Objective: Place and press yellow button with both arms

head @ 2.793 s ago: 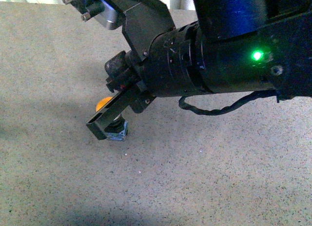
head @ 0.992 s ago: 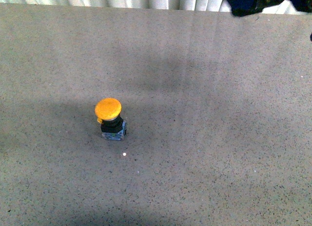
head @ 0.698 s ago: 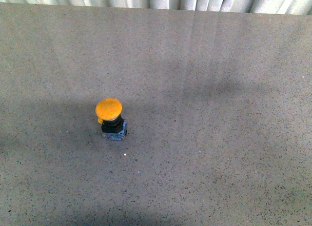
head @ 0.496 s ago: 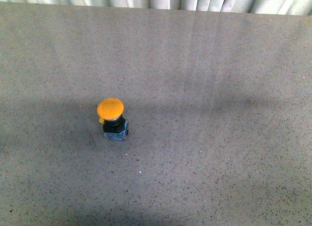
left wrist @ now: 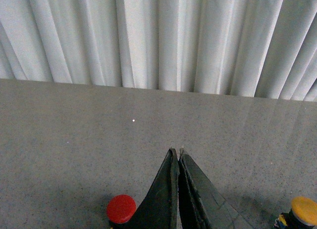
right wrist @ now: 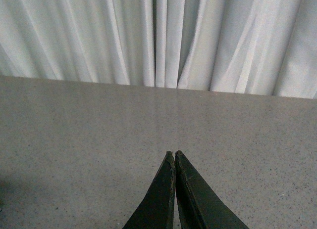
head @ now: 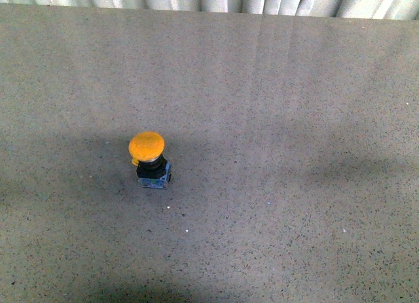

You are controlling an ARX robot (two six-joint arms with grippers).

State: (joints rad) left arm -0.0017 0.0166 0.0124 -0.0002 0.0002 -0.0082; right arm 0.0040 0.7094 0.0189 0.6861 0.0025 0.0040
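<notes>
The yellow button [head: 146, 146] stands upright on the grey speckled table [head: 294, 120], left of centre in the front view, its dome cap on a black collar and blue-grey base. No arm shows in the front view. In the left wrist view my left gripper [left wrist: 176, 151] is shut and empty above the table; a yellow button [left wrist: 304, 210] shows at the picture's lower right corner. My right gripper [right wrist: 172, 153] is shut and empty above bare table.
A red button [left wrist: 121, 208] stands beside the left gripper's fingers in the left wrist view. White pleated curtains [right wrist: 158, 36] hang behind the table's far edge.
The arm that covered the button 2.8 s ago has left the front view. The button has stayed in place, and the shadows on the table have shifted.
</notes>
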